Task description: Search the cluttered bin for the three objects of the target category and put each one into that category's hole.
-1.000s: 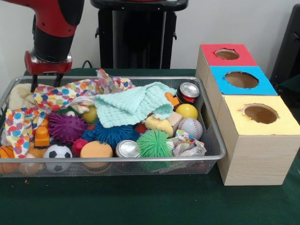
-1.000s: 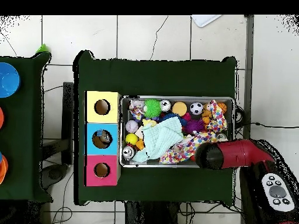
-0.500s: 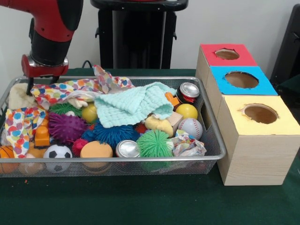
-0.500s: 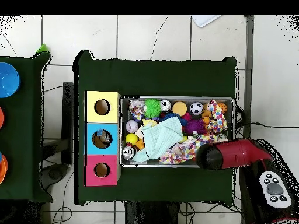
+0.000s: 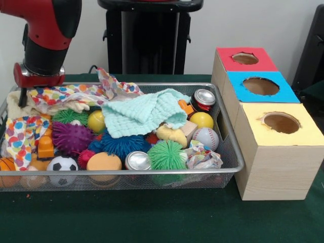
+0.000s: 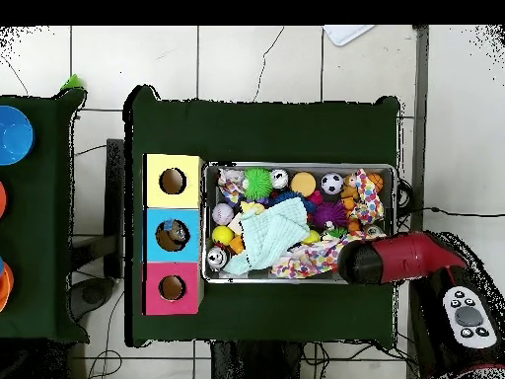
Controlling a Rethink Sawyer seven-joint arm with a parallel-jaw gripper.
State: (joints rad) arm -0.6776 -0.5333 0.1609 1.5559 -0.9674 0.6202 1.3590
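Observation:
My gripper (image 5: 36,92) hangs over the far left end of the wire mesh bin (image 5: 152,172), open at a colourful dotted cloth (image 5: 76,94) that trails from it towards the middle. In the overhead view the red arm (image 6: 395,261) hides the gripper; the dotted cloth (image 6: 312,257) stretches along the bin's lower side. The bin holds a mint knitted cloth (image 5: 144,114), two cans (image 5: 204,98) (image 5: 137,161), a baseball (image 5: 206,137), yellow balls (image 5: 201,120) (image 5: 96,121), a soccer ball (image 5: 62,164) and several spiky balls (image 5: 167,154).
Three boxes with round holes stand right of the bin: red top (image 5: 245,58), blue top (image 5: 260,86), yellow top (image 5: 281,122). A black pedestal (image 5: 147,40) rises behind the bin. Green cloth covers the table (image 5: 152,217).
The gripper has moved left and slightly down, dragging the dotted cloth with it. A yellow ball and a small green spiky ball at the left are now uncovered.

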